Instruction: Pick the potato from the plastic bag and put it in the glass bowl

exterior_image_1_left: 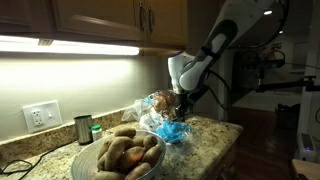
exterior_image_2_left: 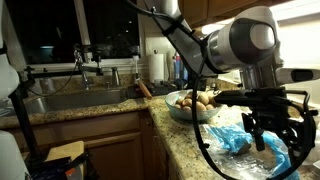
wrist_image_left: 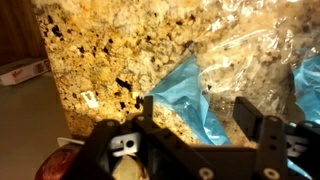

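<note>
Blue-patched plastic bag [exterior_image_2_left: 228,142] lies beneath gripper [exterior_image_2_left: 272,140], jaws seemingly apart.

jaws: seemingly just above plastic bag [exterior_image_1_left: 170,131] | glass bowl [exterior_image_1_left: 158,158]: holds potatoes [exterior_image_1_left: 125,152]

Main source: under-cabinet light strip [exterior_image_1_left: 70,45], blown out white from 9 to 12 o'clock in an exterior view. The wall [exterior_image_1_left: 100,85] below it is lit warm, the cabinets [exterior_image_1_left: 100,15] above are dark, and the room at 3 o'clock is dim. Window [exterior_image_2_left: 60,30] at 10 o'clock is black; the arm [exterior_image_2_left: 240,40] is grey and shaded at 1 o'clock. Wrist view: soft with a yellow cast. The gripper [wrist_image_left: 197,120] at 6 o'clock is dark and out of focus. White glare on the plastic bag [wrist_image_left: 250,45] at 1 o'clock.
</note>
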{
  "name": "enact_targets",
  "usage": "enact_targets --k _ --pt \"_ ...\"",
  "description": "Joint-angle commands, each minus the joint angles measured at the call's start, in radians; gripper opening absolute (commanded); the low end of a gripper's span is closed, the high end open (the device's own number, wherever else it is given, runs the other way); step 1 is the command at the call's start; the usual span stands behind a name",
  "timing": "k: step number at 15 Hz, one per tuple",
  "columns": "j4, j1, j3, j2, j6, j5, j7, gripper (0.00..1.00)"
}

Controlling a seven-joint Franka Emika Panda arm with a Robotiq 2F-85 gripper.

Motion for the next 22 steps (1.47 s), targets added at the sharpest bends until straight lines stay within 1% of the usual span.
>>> enact_targets --k 1,5,8,11,12,13,14,17,19,22 --pt "0.026 0.019 -0.013 0.020 -0.003 0.021 -0.019 0.52" --pt "0.037 0.021 -0.005 0.030 -0.006 0.039 -0.036 0.26" --pt "0.044 0.018 0.007 0.036 -0.007 0.071 -0.066 0.08" --pt "0.048 0.011 0.024 0.037 -0.011 0.115 -0.118 0.03" --pt "0.051 0.009 0.030 0.036 -0.015 0.131 -0.139 0.00" --pt "0.051 0.007 0.037 0.035 -0.016 0.148 -0.164 0.05" --pt "0.052 0.007 0.041 0.034 -0.015 0.159 -0.181 0.06" --pt "0.055 0.002 0.058 0.033 -0.019 0.200 -0.245 0.07" --pt "0.057 0.002 0.063 0.034 -0.022 0.216 -0.273 0.05" --pt "0.061 0.002 0.066 0.040 -0.027 0.228 -0.299 0.06"
